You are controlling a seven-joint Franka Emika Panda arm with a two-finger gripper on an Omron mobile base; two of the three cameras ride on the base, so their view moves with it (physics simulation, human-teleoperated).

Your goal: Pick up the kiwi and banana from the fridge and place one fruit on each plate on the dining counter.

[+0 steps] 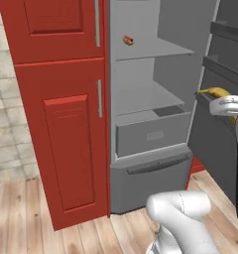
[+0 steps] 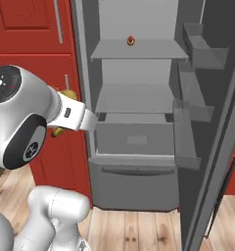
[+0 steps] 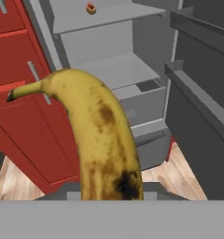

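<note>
We have the banana (image 3: 102, 140) clamped in the gripper (image 3: 111, 196), jaws closed around its middle, so the step in hand is to carry it away from the fridge (image 1: 150, 134) toward a plate on the counter. To do that well, we judge we should keep the grip firm and swing slowly: the fruit is long and held near its middle, so a quick turn could lever it loose. We also want to clear the open fridge door (image 2: 207, 147) before the base drives off.

Seen from the hand, the banana rises straight out from between the jaws and curves up and away, its stem tip pointing off to the side at the far end. Beyond it stand the fridge shelves, well apart from the gripper. A small red-and-tan item (image 3: 91, 8) sits on the upper shelf, far ahead of the gripper. We cannot make out the kiwi from here
</note>
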